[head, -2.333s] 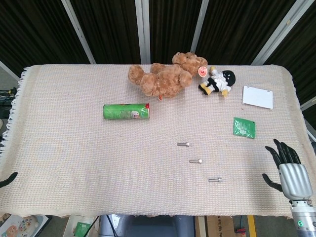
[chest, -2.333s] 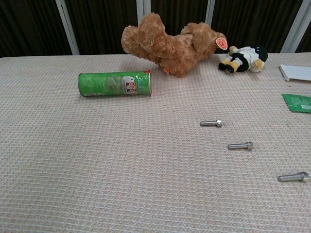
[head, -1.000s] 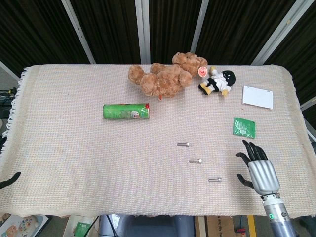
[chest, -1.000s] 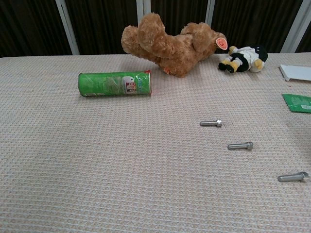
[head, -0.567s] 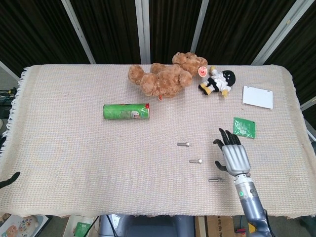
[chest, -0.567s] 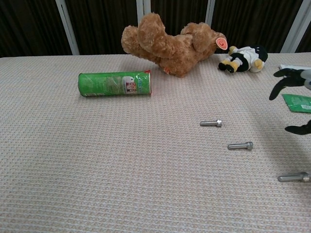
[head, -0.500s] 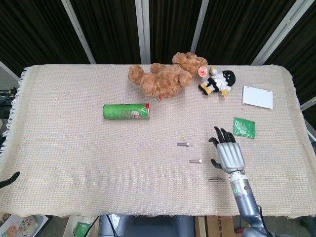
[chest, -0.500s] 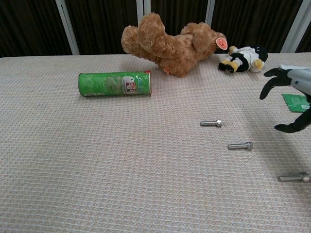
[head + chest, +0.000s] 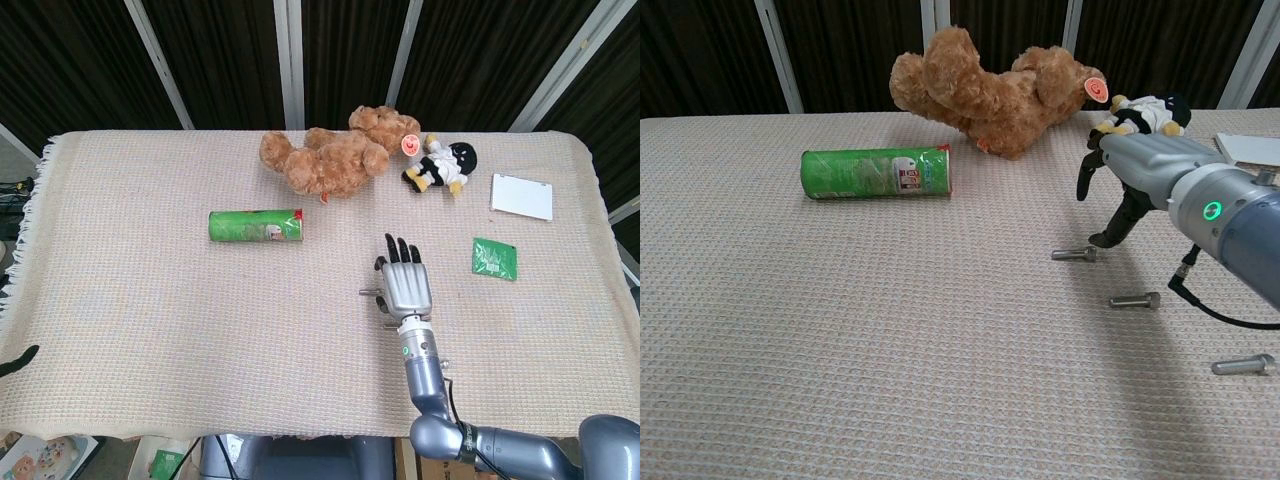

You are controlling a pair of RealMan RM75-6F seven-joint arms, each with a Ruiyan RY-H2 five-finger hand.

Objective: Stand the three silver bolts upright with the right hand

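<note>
Three silver bolts lie flat on the woven cloth in the chest view: the far bolt [image 9: 1076, 254], the middle bolt [image 9: 1136, 300] and the near bolt [image 9: 1244, 366]. My right hand [image 9: 1137, 172] hovers over the far bolt with fingers spread and nothing in it; a dark fingertip [image 9: 1108, 237] hangs just beside that bolt's head. From the head view the right hand [image 9: 405, 286] leaves most of the far bolt [image 9: 367, 293] in view, and its arm partly hides the other two. Only a dark tip of my left hand [image 9: 15, 361] shows at the left edge.
A green can [image 9: 256, 226] lies on its side left of centre. A brown teddy bear [image 9: 335, 156] and a small black-and-white doll [image 9: 441, 166] lie at the back. A white card [image 9: 521, 196] and a green packet [image 9: 495, 258] sit to the right.
My right hand has travelled from the table's right front edge leftward and away from me, ending above the far bolt. The bolts have not moved.
</note>
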